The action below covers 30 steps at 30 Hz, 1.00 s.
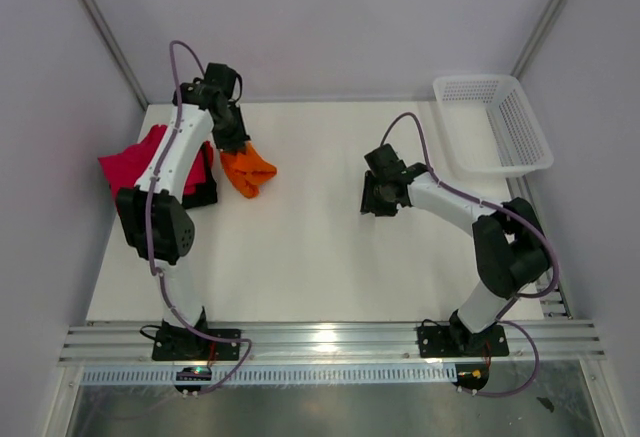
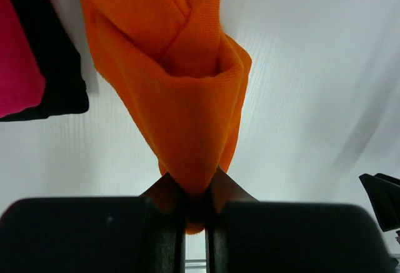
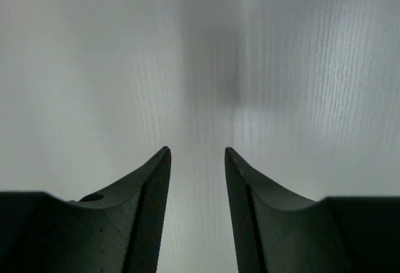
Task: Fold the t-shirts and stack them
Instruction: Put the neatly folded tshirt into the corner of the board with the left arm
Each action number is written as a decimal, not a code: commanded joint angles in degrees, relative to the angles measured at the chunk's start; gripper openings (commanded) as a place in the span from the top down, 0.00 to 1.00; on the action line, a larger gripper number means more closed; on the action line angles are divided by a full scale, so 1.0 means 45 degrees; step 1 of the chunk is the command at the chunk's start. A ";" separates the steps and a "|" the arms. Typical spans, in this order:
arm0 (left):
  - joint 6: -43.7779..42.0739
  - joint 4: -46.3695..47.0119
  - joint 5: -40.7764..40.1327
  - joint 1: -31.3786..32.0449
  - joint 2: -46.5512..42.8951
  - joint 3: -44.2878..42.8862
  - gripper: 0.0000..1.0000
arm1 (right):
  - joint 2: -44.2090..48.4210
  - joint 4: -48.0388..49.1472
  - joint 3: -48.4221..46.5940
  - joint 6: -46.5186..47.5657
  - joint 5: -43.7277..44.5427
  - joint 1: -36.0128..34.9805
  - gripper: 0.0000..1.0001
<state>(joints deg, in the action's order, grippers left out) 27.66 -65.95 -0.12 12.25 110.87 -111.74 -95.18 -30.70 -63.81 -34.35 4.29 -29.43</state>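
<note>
At far left, the left tool (image 2: 195, 190) pinches the orange t-shirt (image 2: 181, 98); the right tool (image 3: 197, 154) hangs spread

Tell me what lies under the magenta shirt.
A black shirt pokes out from under the magenta shirt toward the orange shirt. The left arm covers part, hiding the rest.

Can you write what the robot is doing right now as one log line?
left gripper: shut on orange t-shirt | right gripper: open, empty, above table | pink t-shirt, black t-shirt: piled together, left side
</note>
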 commanded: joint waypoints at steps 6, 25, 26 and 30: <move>-0.0814 -0.1418 -0.0559 -0.0769 -0.0359 -0.1321 1.00 | -0.0256 0.0552 0.0196 -0.0023 -0.0290 0.0075 0.55; -0.1460 -0.2317 0.0475 -0.1999 -0.0126 -0.3625 1.00 | -0.0646 0.0572 0.0137 -0.0004 -0.0603 0.0114 0.55; -0.1420 -0.2278 0.0611 -0.2058 -0.0184 -0.3644 1.00 | -0.0666 0.0591 0.0118 -0.0023 -0.0622 0.0114 0.55; -0.1459 -0.2277 0.0457 -0.2175 -0.0340 -0.3762 1.00 | -0.0725 0.0611 0.0118 -0.0062 -0.0661 0.0114 0.55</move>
<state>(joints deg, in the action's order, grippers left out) 22.00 -75.72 0.54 2.98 110.89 -126.98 -98.41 -29.54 -63.02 -34.39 1.56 -29.12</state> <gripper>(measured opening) 0.067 0.446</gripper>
